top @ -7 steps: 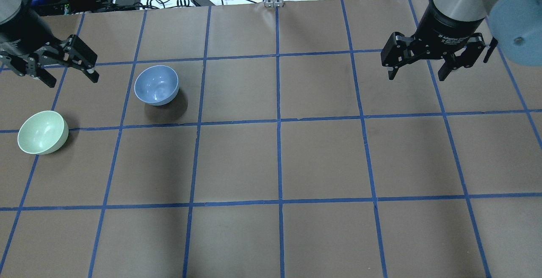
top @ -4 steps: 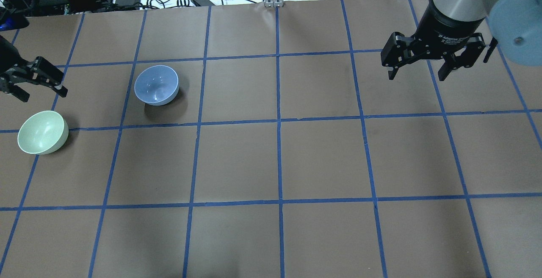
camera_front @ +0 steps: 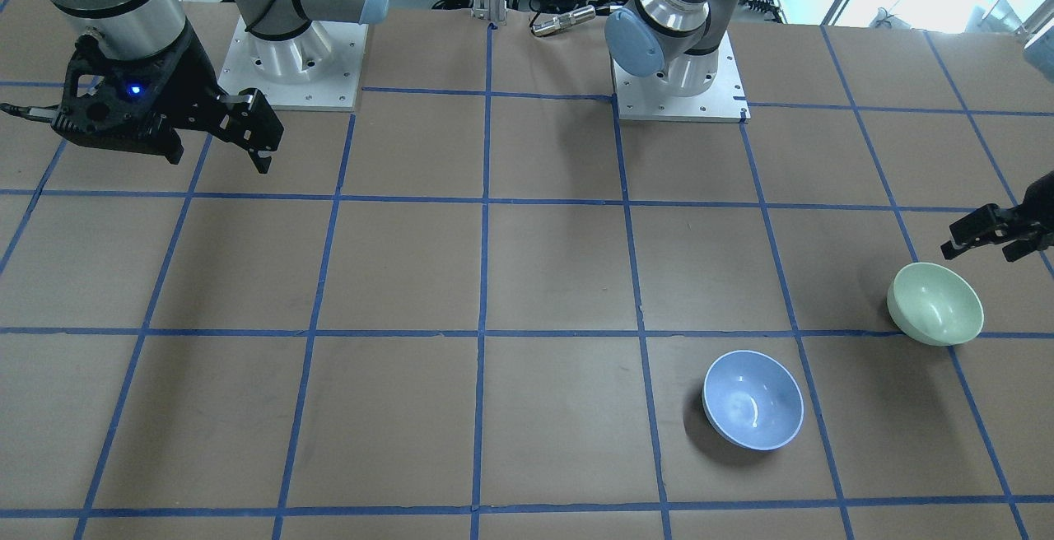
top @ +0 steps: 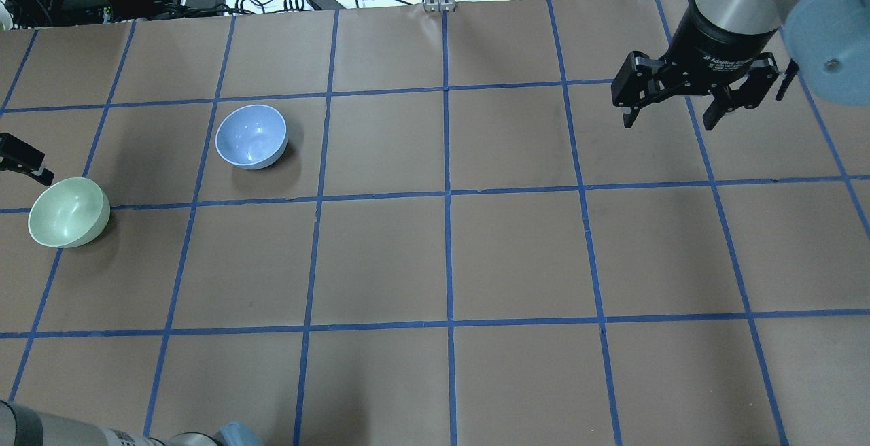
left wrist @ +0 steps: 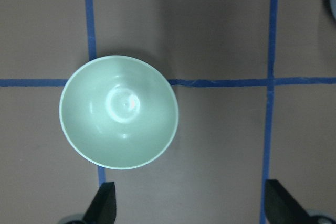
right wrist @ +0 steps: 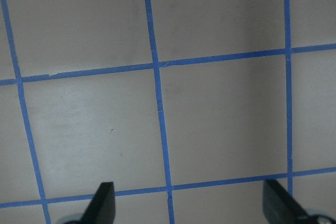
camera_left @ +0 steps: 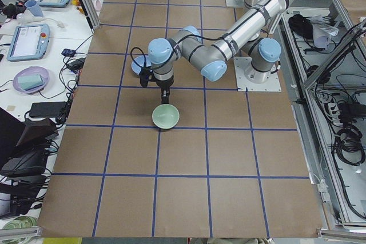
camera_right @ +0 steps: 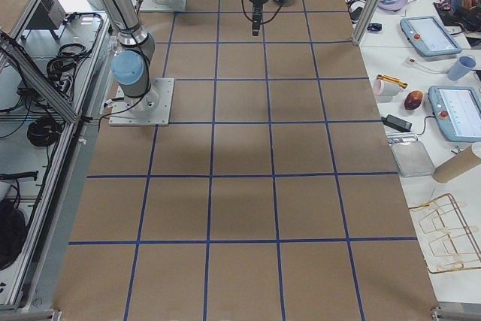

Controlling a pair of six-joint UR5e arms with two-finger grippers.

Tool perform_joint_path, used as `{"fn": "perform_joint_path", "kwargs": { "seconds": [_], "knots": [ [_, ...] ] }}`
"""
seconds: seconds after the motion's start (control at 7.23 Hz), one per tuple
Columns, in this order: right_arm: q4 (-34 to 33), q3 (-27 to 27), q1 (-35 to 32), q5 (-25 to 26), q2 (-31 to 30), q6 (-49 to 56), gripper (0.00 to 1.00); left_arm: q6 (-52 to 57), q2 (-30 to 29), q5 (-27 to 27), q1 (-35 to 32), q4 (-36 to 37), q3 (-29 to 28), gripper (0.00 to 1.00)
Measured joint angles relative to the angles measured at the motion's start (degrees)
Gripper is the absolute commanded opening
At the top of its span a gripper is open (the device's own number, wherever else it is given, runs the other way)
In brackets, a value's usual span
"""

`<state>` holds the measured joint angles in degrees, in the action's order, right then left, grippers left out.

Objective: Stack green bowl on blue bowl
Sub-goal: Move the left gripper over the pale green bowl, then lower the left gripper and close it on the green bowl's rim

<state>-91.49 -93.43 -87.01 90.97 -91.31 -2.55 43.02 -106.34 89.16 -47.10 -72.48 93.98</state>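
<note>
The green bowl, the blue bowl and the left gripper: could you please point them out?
green bowl (left wrist: 119, 109): left wrist view, inner bottom.
blue bowl (top: 250, 136): overhead view, inside floor.
left gripper (left wrist: 189, 200): left wrist view, midway between its fingers.

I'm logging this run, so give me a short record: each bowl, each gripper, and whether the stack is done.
green bowl: upright, empty, on the table across a blue tape line
blue bowl: upright, empty, apart from green bowl
left gripper: open, empty, near green bowl, not touching
right gripper: open, empty, far from both bowls
stack: not yet done
</note>
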Motion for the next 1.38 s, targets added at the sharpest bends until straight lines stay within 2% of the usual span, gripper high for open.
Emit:
{"fn": "perform_joint_path", "kwargs": {
  "seconds": [0.41,0.83,1.38],
  "knots": [
    [0.0,0.0,0.0,0.0,0.0,0.0,1.0,6.8,-6.3,-0.4,4.1,6.8,0.0,1.0],
    [0.0,0.0,0.0,0.0,0.0,0.0,1.0,10.6,-11.0,-1.7,5.1,10.9,0.1,1.0],
    [0.0,0.0,0.0,0.0,0.0,0.0,1.0,12.6,-14.6,-3.4,5.2,13.1,0.1,1.0]
  ]
}}
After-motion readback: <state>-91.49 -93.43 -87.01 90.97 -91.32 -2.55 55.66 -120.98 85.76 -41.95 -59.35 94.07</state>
